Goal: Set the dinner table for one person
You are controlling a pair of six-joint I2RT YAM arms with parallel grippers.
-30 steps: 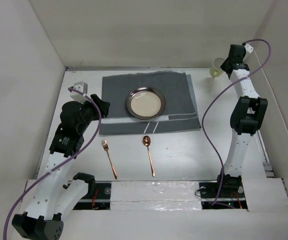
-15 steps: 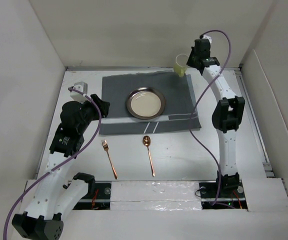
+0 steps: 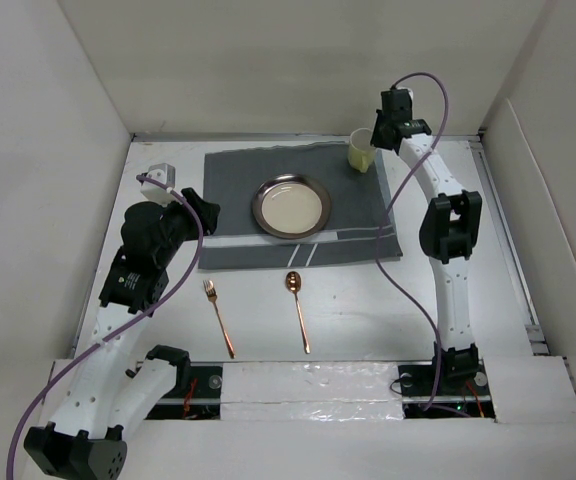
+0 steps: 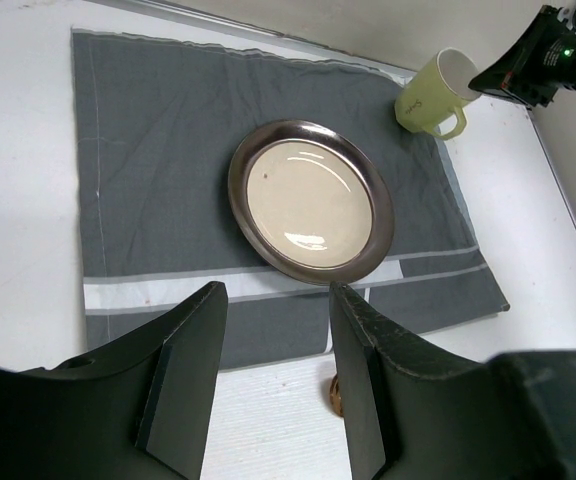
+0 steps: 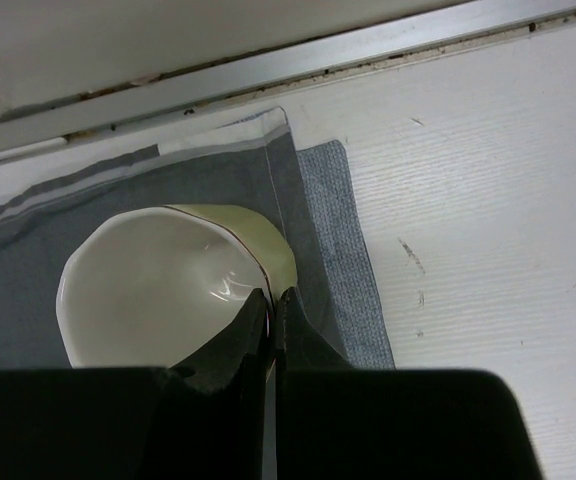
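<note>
On the white dinner table (image 3: 348, 300) lies a dark grey striped placemat (image 3: 228, 190) with a round metal plate (image 3: 291, 205) in its middle. My right gripper (image 3: 376, 140) is shut on the rim of a pale yellow-green mug (image 3: 361, 150), holding it over the mat's far right corner; in the right wrist view the mug (image 5: 158, 285) sits just above the mat edge. A copper fork (image 3: 218, 317) and copper spoon (image 3: 297, 309) lie in front of the mat. My left gripper (image 4: 273, 390) is open and empty, held above the mat's near left.
White walls enclose the table on the left, back and right. A metal strip (image 5: 368, 50) runs along the back edge. The right arm's purple cable (image 3: 408, 200) loops over the mat's right side.
My right gripper has carried the mug left from the far right corner of the table to over the mat's far right corner and lowered it. The left arm has not moved.
</note>
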